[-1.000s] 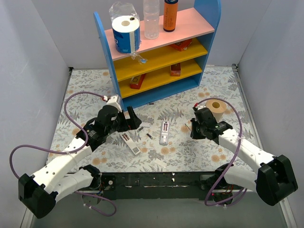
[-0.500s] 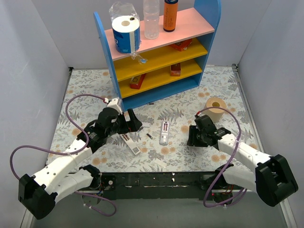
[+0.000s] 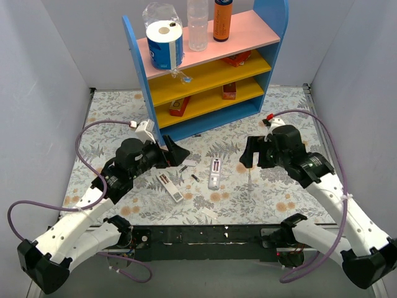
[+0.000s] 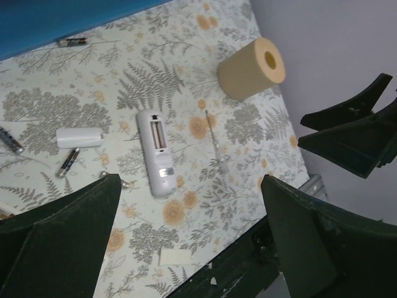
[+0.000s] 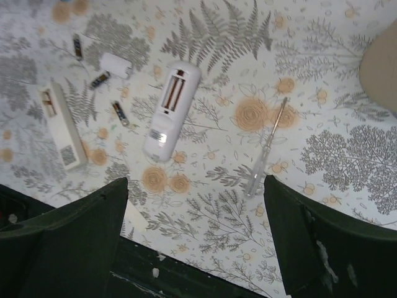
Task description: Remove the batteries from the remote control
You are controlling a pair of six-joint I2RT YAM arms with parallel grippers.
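The white remote control [image 3: 214, 174] [image 4: 155, 152] [image 5: 172, 110] lies on the floral mat, back up. Its battery bay is uncovered and looks empty. Small dark batteries [image 5: 99, 79] [image 5: 121, 113] [image 4: 67, 162] [image 3: 195, 177] lie loose on the mat left of it, beside the white bay cover [image 5: 116, 64] [image 4: 79, 137]. My left gripper [image 3: 178, 151] [image 4: 189, 248] hangs open above the mat, left of the remote, holding nothing. My right gripper [image 3: 251, 155] [image 5: 195, 242] is open and empty, raised to the right of the remote.
A thin grey stick [image 5: 267, 146] [image 4: 214, 139] lies right of the remote. A second long white remote [image 3: 169, 186] [image 5: 62, 124] lies to the left. A beige paper roll [image 4: 251, 68] stands at the right, and a blue shelf unit [image 3: 205, 74] stands behind. The table's black front edge [image 5: 155, 273] is near.
My right gripper has gone from nearly shut to wide open and has lifted up and back from the mat by the thin stick. The left arm has risen slightly, its gripper still open.
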